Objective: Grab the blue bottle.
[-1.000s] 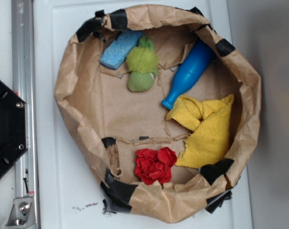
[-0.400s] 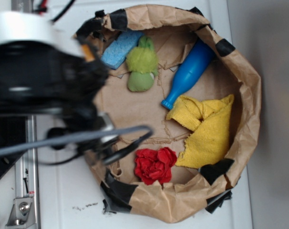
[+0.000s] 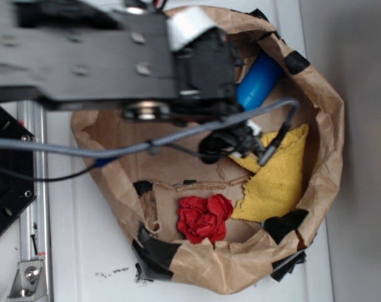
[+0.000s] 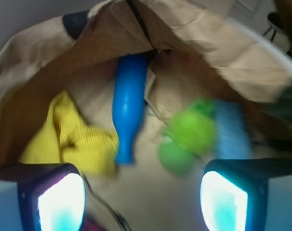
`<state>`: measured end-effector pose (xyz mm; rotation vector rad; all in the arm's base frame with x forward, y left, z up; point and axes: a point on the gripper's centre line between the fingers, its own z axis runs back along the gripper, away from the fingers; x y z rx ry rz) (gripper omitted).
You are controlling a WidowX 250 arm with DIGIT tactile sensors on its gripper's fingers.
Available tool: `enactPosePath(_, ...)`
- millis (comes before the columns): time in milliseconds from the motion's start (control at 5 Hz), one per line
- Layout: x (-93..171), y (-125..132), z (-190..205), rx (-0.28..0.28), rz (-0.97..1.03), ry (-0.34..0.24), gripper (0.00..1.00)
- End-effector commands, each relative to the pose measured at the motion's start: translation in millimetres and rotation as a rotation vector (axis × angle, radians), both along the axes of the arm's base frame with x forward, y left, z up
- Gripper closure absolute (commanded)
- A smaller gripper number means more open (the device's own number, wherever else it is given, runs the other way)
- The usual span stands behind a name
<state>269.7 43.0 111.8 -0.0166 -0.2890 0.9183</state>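
Observation:
The blue bottle (image 4: 128,103) lies on the brown paper floor of the bag, its slim neck pointing toward me in the wrist view. In the exterior view only its wide body (image 3: 258,80) shows past the arm. My gripper (image 4: 142,197) stands open and empty, its glowing pads (image 4: 59,204) spread wide, short of the bottle's neck. In the exterior view the arm covers the bag's upper left, and the gripper (image 3: 237,141) hangs over the bag floor beside the yellow cloth.
A yellow cloth (image 3: 278,173) lies left of the bottle neck in the wrist view. A green plush (image 4: 189,134) and a light-blue sponge (image 4: 230,130) lie on the other side. A red flower (image 3: 204,217) sits near the front. The brown paper bag wall (image 3: 322,126) rings everything.
The arm has swung in from the left over the bag's upper half. It now hides the green plush, the sponge and the bottle's neck in the exterior view. The objects have not moved.

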Motion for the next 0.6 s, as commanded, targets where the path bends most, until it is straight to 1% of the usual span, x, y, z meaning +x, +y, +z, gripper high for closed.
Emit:
enactPosePath(0,37.8,31.5,-33.5,0.035,0.042,-0.098,0.00)
enactPosePath(200,57.0,35.0,-59.0,0.028,-0.028,-0.099,0.00)
enactPosePath(400,62.8,35.7,-79.5,-0.015,-0.066,-0.052,0.00)
